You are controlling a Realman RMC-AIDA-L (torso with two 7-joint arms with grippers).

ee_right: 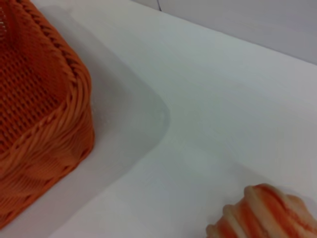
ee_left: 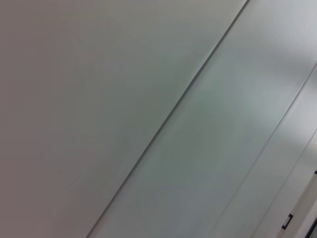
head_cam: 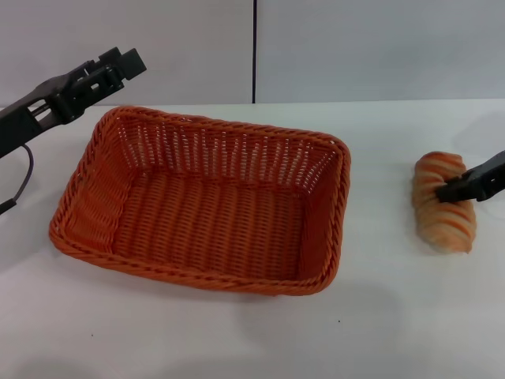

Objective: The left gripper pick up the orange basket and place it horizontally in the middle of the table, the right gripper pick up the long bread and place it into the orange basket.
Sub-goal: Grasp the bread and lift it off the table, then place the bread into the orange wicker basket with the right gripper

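The orange basket (head_cam: 207, 213) lies lengthwise across the middle of the white table (head_cam: 379, 324), with nothing in it. One corner of the orange basket (ee_right: 42, 104) also shows in the right wrist view. My left gripper (head_cam: 124, 63) hangs raised beyond the basket's far left corner, apart from it, its jaws open and holding nothing. To the right of the basket the long bread (head_cam: 447, 227) rests on the table, and an end of the long bread (ee_right: 270, 214) shows in the right wrist view. My right gripper (head_cam: 447, 192) sits low over the loaf's middle, reaching in from the right.
A grey wall panel with a dark vertical seam (head_cam: 254, 51) stands behind the table. A black cable (head_cam: 24, 178) hangs from the left arm near the table's left edge. Bare tabletop separates the basket from the bread. The left wrist view shows only wall panels.
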